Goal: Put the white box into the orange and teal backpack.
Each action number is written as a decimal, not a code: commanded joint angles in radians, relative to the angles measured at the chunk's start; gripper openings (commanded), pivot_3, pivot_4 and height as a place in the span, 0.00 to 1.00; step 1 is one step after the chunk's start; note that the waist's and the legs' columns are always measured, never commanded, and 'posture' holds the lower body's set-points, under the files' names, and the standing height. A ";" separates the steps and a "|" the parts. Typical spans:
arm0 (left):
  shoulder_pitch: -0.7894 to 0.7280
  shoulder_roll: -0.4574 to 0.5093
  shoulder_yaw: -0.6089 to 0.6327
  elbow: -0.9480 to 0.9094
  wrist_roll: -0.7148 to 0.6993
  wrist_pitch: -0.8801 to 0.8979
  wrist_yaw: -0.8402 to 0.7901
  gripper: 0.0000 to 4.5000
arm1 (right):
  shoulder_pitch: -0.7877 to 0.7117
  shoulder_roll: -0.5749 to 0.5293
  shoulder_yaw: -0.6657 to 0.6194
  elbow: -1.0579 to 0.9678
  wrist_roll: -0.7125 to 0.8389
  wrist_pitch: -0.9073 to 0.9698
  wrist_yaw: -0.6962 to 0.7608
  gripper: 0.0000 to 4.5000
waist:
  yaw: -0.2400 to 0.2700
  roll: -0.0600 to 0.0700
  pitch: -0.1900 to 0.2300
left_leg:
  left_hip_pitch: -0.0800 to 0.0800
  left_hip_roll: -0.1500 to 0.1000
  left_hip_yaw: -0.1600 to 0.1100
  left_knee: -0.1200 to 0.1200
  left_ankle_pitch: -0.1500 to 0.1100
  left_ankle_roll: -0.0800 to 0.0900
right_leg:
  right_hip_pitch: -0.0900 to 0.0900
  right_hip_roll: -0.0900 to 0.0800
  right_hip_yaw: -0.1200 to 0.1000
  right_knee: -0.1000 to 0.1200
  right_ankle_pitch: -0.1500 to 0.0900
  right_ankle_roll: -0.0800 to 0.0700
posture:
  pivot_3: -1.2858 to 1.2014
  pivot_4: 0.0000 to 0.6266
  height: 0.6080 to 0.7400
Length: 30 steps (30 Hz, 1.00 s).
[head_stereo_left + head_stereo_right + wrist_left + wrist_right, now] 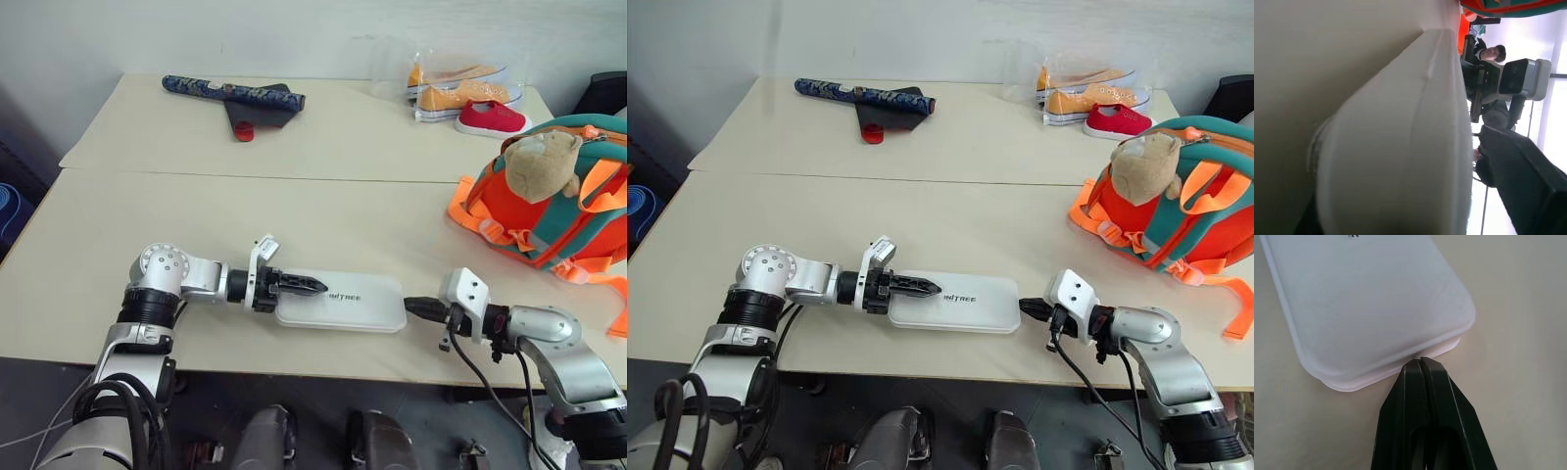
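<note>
white box (358, 302) flat on table (294, 215) near front edge. My left gripper (312, 286) straddles its left end; my right gripper (1421, 363) pinched together, tips at its right end. orange and teal backpack (568, 211) far right.

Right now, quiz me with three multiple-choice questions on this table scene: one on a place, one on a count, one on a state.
1. Where is the flat white rectangular box?
A near table edge, between both hands
B inside the backpack
C beside the shoes

2. How many shoes are there?
A one
B three
C five

3. How are the right hand's black fingers?
A wide open
B gripping a strap
C shut

Answers: 1 A, it lies between the left hand and the right one; 2 B, two orange, one red; 3 C, the fingertips meet at the box's end.
</note>
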State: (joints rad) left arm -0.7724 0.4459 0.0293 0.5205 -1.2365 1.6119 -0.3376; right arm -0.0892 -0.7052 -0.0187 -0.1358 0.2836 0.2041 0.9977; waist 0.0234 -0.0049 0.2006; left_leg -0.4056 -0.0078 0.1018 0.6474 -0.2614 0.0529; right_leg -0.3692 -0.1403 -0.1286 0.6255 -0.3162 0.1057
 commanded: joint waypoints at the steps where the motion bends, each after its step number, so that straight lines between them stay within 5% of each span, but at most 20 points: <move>1: 0.028 0.042 -0.036 -0.104 -0.151 0.002 -0.042 0.49 | 0.043 0.029 -0.104 -0.118 0.174 0.025 0.025 0.04 | 0.000 0.000 0.000 | 0.000 0.000 0.000 0.000 0.000 0.000 | 0.000 0.000 0.000 0.000 0.000 0.000 | 0.52 0.24 1.00; 4: 0.053 0.073 0.020 -0.201 -0.185 0.002 -0.085 0.30 | 0.154 -0.002 -0.198 -0.186 0.217 0.072 0.013 0.19 | 0.001 0.000 0.000 | -0.001 0.001 0.000 0.000 0.000 -0.001 | 0.000 0.001 0.000 0.000 0.000 0.000 | 0.52 0.24 1.00; 7: 0.107 0.082 0.098 -0.370 -0.122 -0.127 -0.166 0.28 | 0.304 0.002 -0.333 -0.252 0.258 0.094 -0.018 0.41 | 0.004 0.000 0.000 | -0.001 0.001 0.000 0.000 -0.002 -0.002 | 0.000 0.001 0.002 -0.004 0.000 0.000 | 0.52 0.24 1.00; 15: 0.280 0.248 -0.073 -0.621 0.419 -0.912 -0.787 0.28 | 0.613 0.155 -0.738 -0.252 0.328 0.029 -0.148 0.99 | 0.002 0.002 -0.001 | 0.001 0.003 0.008 -0.006 -0.007 -0.009 | -0.003 0.006 0.010 -0.007 0.000 0.000 | 0.52 0.24 1.00; 19: 0.263 0.164 -0.060 -0.527 0.549 -1.176 -0.849 0.28 | 0.561 0.176 -0.797 -0.235 0.322 -0.008 -0.229 0.99 | -0.002 0.002 -0.001 | 0.004 0.005 0.017 -0.014 -0.007 -0.009 | -0.007 0.006 0.019 -0.010 0.002 -0.002 | 0.52 0.24 1.00; 28: 0.212 0.112 -0.045 -0.477 0.599 -1.213 -0.866 0.28 | 0.069 0.030 -0.577 0.021 0.260 0.032 -0.297 0.99 | -0.013 0.001 0.000 | 0.003 0.006 0.017 -0.013 -0.003 -0.001 | -0.010 0.007 0.018 -0.007 0.001 -0.003 | 0.52 0.24 1.00; 30: 0.228 0.119 -0.030 -0.501 0.585 -1.186 -0.857 0.28 | -0.049 0.029 -0.505 0.094 0.234 0.004 -0.274 0.91 | -0.026 0.001 0.000 | 0.002 0.006 0.018 -0.009 -0.003 0.000 | -0.010 0.007 0.018 -0.005 0.001 -0.003 | 0.52 0.24 1.00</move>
State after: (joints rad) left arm -0.5426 0.5550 -0.0370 0.0592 -0.6282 0.4180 -1.1926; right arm -0.1097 -0.6616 -0.5532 -0.0621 0.5307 0.2380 0.7094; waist -0.0022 -0.0040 0.2004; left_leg -0.4032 -0.0018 0.1194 0.6390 -0.2639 0.0537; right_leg -0.3787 -0.1338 -0.1107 0.6209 -0.3147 0.1029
